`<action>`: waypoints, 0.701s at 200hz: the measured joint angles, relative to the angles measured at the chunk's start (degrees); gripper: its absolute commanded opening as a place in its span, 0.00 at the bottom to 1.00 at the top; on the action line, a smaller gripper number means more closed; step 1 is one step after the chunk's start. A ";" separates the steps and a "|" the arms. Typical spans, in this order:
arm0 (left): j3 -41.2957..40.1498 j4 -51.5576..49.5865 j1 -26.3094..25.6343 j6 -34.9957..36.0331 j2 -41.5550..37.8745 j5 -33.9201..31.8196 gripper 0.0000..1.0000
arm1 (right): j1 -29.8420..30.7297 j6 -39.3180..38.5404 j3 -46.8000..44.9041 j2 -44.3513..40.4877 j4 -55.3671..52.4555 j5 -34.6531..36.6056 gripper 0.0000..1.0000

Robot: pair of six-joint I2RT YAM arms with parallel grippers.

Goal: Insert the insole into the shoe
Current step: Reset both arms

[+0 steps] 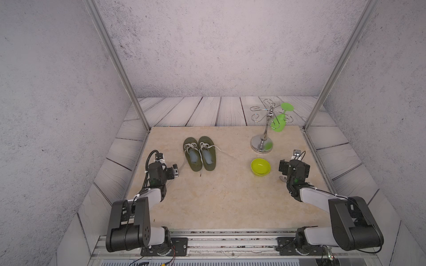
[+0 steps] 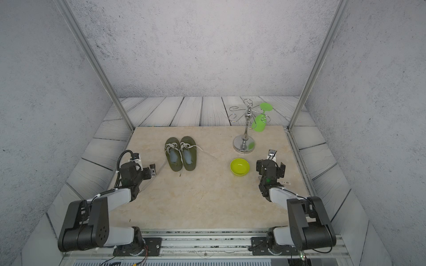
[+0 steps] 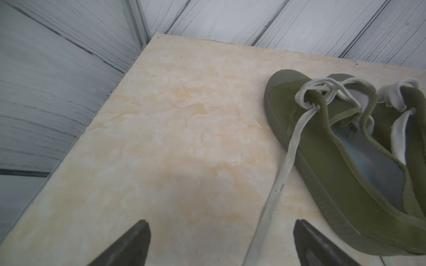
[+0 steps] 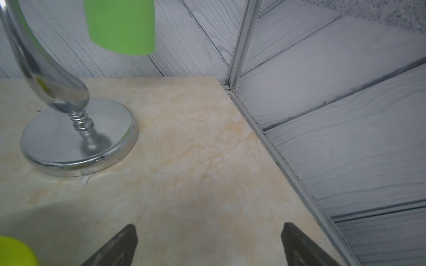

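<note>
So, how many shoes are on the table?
2. They stand side by side on the left part of the table: the left shoe and the right shoe, close together, toes pointing away from the robot. No other shoe seems hidden.

Marble table (image 1: 219, 195): shoes (image 1: 199, 153), bowl (image 1: 260, 167), chrome stand (image 1: 262, 144)

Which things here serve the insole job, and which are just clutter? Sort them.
For the job:
shoes
bluish insoles, lying inside the shoes
left gripper and right gripper, both open and empty

Lying about:
bowl
stand
green glass, hanging on the stand
</note>
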 measured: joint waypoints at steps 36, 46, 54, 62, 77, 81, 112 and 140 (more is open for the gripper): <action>2.19 5.64 -2.71 2.01 6.25 -2.64 0.99 | -1.29 0.02 -4.00 3.65 7.17 -3.08 0.99; 1.79 7.26 -3.65 2.54 7.21 -3.37 0.99 | -1.49 -0.31 -4.26 5.68 11.54 -3.67 0.99; 1.55 7.58 -4.24 2.91 7.54 -3.93 0.99 | -1.49 -0.59 -4.28 7.52 14.34 -4.07 0.99; 1.46 7.63 -4.61 3.21 7.54 -4.28 0.99 | -1.49 -0.59 -4.17 8.52 14.47 -4.59 0.99; 1.49 8.22 -4.79 3.50 7.54 -4.98 0.99 | -1.51 -0.57 -2.62 8.57 11.30 -5.03 0.99; 1.49 8.28 -4.79 3.52 7.54 -5.11 0.99 | -1.53 -0.57 -1.95 8.57 10.80 -5.25 0.99; 1.49 8.41 -4.79 3.65 7.54 -5.73 0.99 | -1.68 -0.57 0.63 8.52 10.10 -6.03 0.99; 1.49 8.46 -4.79 3.65 7.54 -5.81 0.99 | -1.77 -0.57 0.70 8.52 9.07 -6.23 0.99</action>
